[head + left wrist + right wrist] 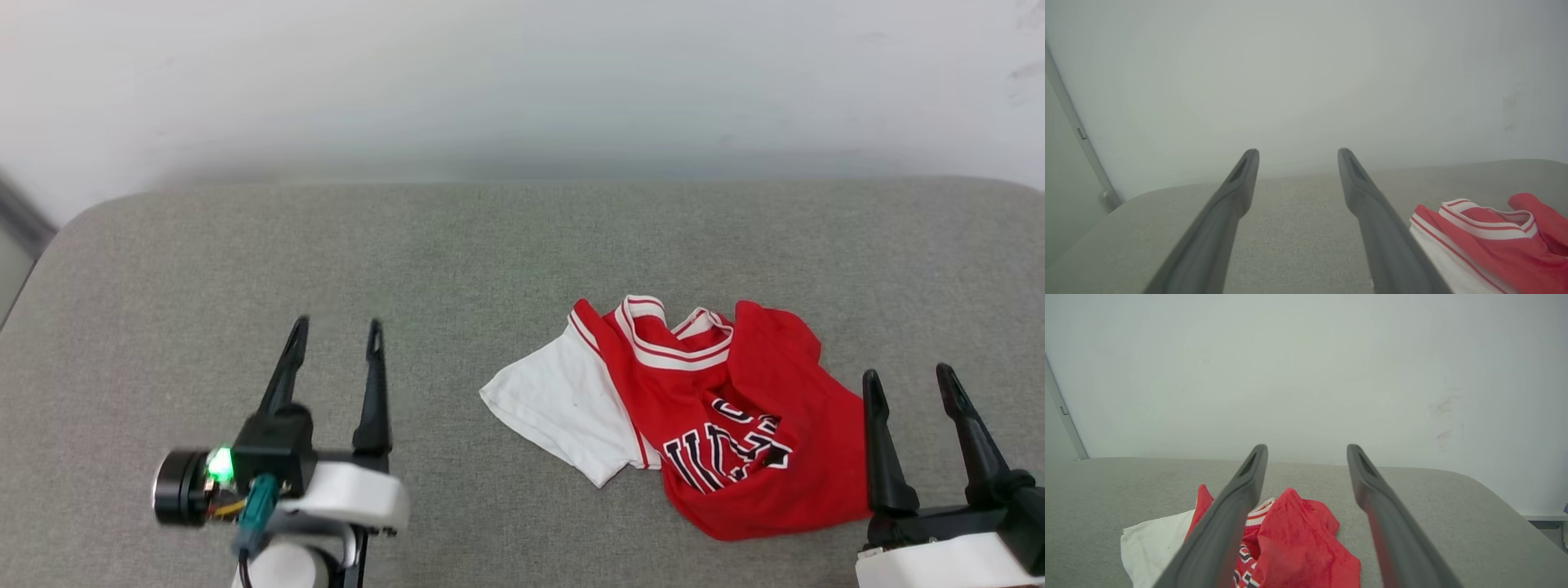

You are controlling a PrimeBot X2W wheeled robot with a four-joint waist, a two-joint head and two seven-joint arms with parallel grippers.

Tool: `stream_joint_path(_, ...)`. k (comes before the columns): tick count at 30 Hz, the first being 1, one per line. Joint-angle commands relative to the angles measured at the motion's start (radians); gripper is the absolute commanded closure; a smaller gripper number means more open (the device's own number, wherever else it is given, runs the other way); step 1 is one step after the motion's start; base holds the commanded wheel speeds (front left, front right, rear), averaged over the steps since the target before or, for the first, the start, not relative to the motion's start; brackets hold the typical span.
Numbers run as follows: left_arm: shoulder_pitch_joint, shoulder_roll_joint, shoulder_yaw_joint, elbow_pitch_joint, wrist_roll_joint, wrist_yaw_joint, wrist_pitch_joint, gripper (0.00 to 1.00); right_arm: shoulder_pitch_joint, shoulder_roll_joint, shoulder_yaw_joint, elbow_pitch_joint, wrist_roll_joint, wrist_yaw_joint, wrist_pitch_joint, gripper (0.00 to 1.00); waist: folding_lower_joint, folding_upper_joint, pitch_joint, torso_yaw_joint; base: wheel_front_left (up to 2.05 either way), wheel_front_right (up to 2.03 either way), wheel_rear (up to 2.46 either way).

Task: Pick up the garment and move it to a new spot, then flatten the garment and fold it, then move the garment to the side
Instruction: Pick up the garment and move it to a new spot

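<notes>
Red crumpled garment (735, 425), smooth white sleeve, coarse grey tabletop (457, 269)

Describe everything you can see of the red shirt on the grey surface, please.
The red shirt is a sports-style T-shirt of thin, soft-looking cloth, with a white short sleeve, a red-and-white striped collar and black-and-white lettering. It lies crumpled, its right part folded over the front, so the print is partly hidden. It rests on the grey fabric surface, right of centre. The open right hand is beside it, not gripping it.
</notes>
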Motion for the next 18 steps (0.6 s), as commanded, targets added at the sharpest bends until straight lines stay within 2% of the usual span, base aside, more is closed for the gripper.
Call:
stream_joint_path(1,0.043,-0.015,0.024,-0.007,0.024,-0.011,-0.002,0.00,0.015,0.002,-0.004,0.004,0.009,0.000,-0.003,0.00,0.0001,0.0000,-0.012,-0.005,0.00,0.00,0.00)
stream_joint_path(10,0.184,-0.090,0.150,-0.005,0.109,-0.079,-0.003,0.00,0.052,0.002,-0.004,0.017,0.033,0.000,-0.003,0.00,0.0001,0.0000,-0.039,-0.018,0.00,0.00,0.00)
stream_joint_path(18,0.244,-0.151,0.237,-0.010,0.176,-0.148,-0.003,0.00,0.079,0.002,0.015,0.029,0.049,0.000,-0.003,0.00,0.0001,0.0000,-0.058,-0.019,0.00,0.00,0.00)
